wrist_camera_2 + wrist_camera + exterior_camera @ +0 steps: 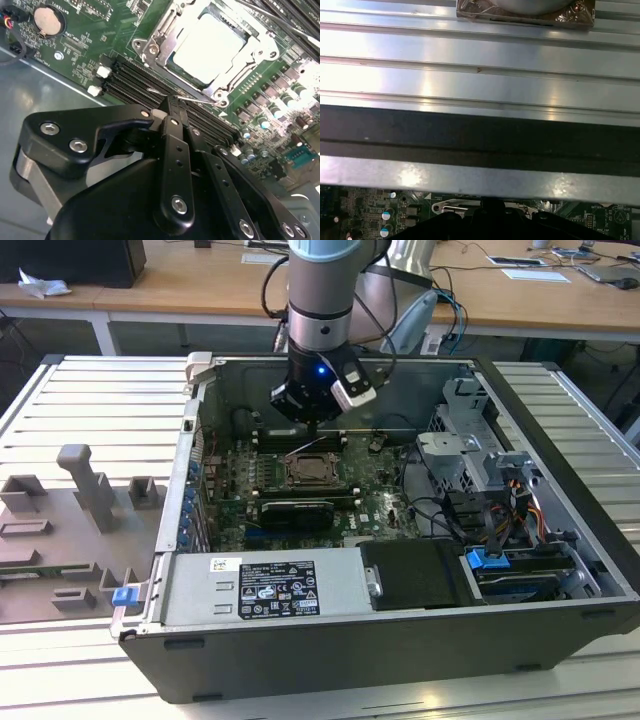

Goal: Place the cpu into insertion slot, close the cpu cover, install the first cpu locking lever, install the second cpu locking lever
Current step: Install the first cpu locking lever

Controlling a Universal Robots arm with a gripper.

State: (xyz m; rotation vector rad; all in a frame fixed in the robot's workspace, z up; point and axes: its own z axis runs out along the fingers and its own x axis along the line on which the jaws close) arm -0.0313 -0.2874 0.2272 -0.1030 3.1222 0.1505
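Cpu (210, 45): pale, flat square chip, seated level in the insertion slot (310, 471) on the green board inside the open case.
Cpu cover (162, 37): silver frame plate, lying down around the chip, whose top shows through its window.
Locking lever (192, 99): thin wire along one socket edge.

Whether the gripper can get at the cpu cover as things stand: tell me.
Probably yes: the gripper sits right beside the cpu cover, with just a thin wire lever between them.
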